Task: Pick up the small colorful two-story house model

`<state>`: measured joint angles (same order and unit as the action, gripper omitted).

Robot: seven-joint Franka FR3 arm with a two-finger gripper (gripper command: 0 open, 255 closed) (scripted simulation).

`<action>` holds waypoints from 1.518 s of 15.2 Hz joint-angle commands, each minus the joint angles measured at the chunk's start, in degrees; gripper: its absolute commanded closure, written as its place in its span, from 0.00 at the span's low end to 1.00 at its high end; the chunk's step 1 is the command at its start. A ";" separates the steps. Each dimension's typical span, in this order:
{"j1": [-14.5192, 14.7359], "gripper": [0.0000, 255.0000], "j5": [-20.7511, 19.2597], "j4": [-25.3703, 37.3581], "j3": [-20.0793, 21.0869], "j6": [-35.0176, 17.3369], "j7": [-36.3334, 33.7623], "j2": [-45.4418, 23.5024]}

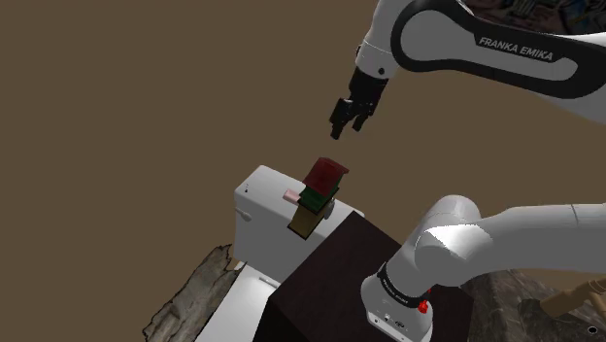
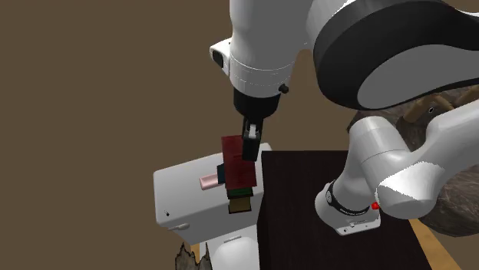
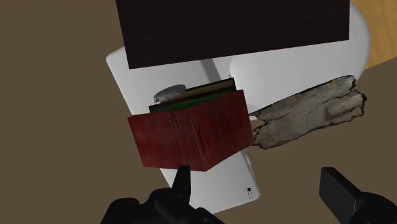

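Observation:
The small house model (image 1: 316,194) has a dark red roof block, a green middle storey, a tan base and a pink piece sticking out at one side. It stands on a white box-shaped tank (image 1: 260,209), close to the dark stand. My gripper (image 1: 347,119) hangs open in the air above it and slightly towards the shoulder view's right, touching nothing. In the second exterior view the gripper (image 2: 250,142) overlaps the house's red roof (image 2: 232,149). From the wrist, the red roof (image 3: 191,133) lies just beyond the left fingertip (image 3: 182,181), off the gap's centre.
The dark brown stand (image 1: 340,282) touches the tank's side. A rough, bark-like slab (image 1: 194,291) lies on the floor below the tank, beside a white rounded fixture (image 3: 299,57). Brown floor surrounds it all.

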<state>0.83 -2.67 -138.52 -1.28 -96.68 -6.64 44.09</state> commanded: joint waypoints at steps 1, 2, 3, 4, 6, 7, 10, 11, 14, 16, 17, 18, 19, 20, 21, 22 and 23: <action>0.00 0.00 0.00 0.00 0.00 0.00 0.00 0.00; -0.94 0.00 -0.80 2.87 1.50 1.30 -2.94 -4.97; -1.97 0.00 -1.65 5.83 2.92 2.82 -5.85 -9.88; -2.98 0.00 -2.58 8.85 4.20 4.54 -8.76 -14.74; -4.72 0.00 -4.65 15.09 6.19 8.55 -14.60 -24.30; -5.45 0.00 -5.70 18.28 6.89 10.80 -17.47 -28.99; -6.88 0.00 -8.64 28.02 7.63 18.33 -25.61 -42.70; -7.17 0.00 -9.45 31.28 7.45 21.01 -28.10 -47.11; -7.76 0.00 -11.18 41.00 5.77 29.28 -34.71 -59.76; -8.16 0.00 -11.75 47.30 3.92 34.82 -38.45 -67.68; -8.44 0.00 -11.87 50.37 2.85 37.57 -40.15 -71.48; -8.77 0.00 -11.89 53.36 1.69 40.30 -41.75 -75.17; -9.20 0.00 -11.84 56.26 0.49 42.99 -43.29 -78.75; -9.70 0.00 -11.70 59.06 -0.78 45.64 -44.76 -82.20; -10.25 0.00 -11.51 61.53 -1.98 48.05 -46.10 -85.27; -10.25 0.00 -11.39 61.32 -2.00 47.52 -46.25 -85.61; -10.28 0.00 -11.28 61.13 -1.99 46.99 -46.41 -85.96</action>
<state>-9.38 -14.11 -78.01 -2.98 -50.16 -52.47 -40.85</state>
